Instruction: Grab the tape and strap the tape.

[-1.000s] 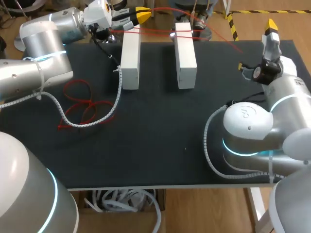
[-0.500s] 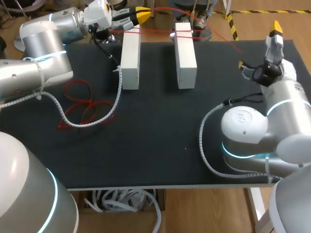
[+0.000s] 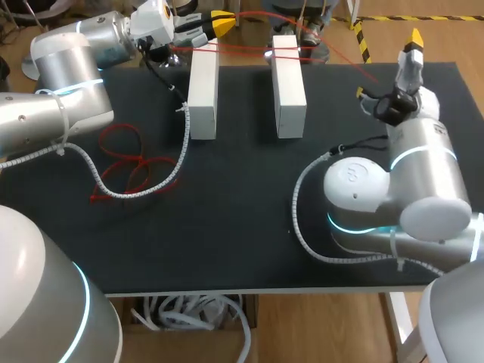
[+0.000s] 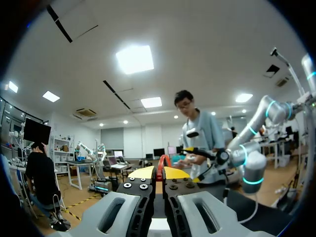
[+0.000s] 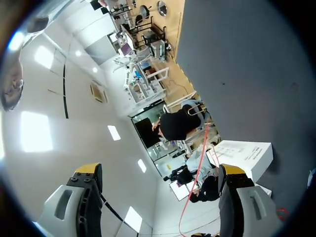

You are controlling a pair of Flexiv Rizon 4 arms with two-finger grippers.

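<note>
left claw (image 3: 224,20) tight on red tape (image 3: 242,51), its length sideways across both blocks (image 3: 204,91); right claw (image 5: 159,172) agape

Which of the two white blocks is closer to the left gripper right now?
The left white rectangular block, beside the red tape loops: the left gripper sits just past its far end. The other white block lies further right.

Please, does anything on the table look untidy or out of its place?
Yes. The thin red tape lies in loose tangled loops on the black table, on its left part, while another stretch runs taut across the two white rectangular blocks to the left gripper.
</note>
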